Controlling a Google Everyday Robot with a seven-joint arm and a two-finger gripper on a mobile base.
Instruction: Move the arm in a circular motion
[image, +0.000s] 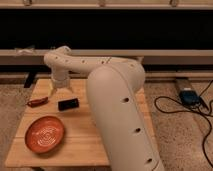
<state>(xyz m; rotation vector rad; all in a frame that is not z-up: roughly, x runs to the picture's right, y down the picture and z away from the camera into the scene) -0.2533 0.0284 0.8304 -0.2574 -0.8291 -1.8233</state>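
The arm (117, 95) is made of thick off-white segments dotted with small dark holes. It rises from the bottom centre, bends at an elbow near the upper middle and reaches left over the wooden table (80, 140). Its gripper (61, 91) hangs down over the far left part of the table, its two fingers spread apart and empty. It hovers just above and behind a small black object (68, 104) and to the right of a red packet (38, 102).
An orange-red bowl (45, 134) sits at the table's front left. Black cables (185, 107) and a blue-black box (190, 96) lie on the speckled floor to the right. A dark wall with pale rails runs behind the table.
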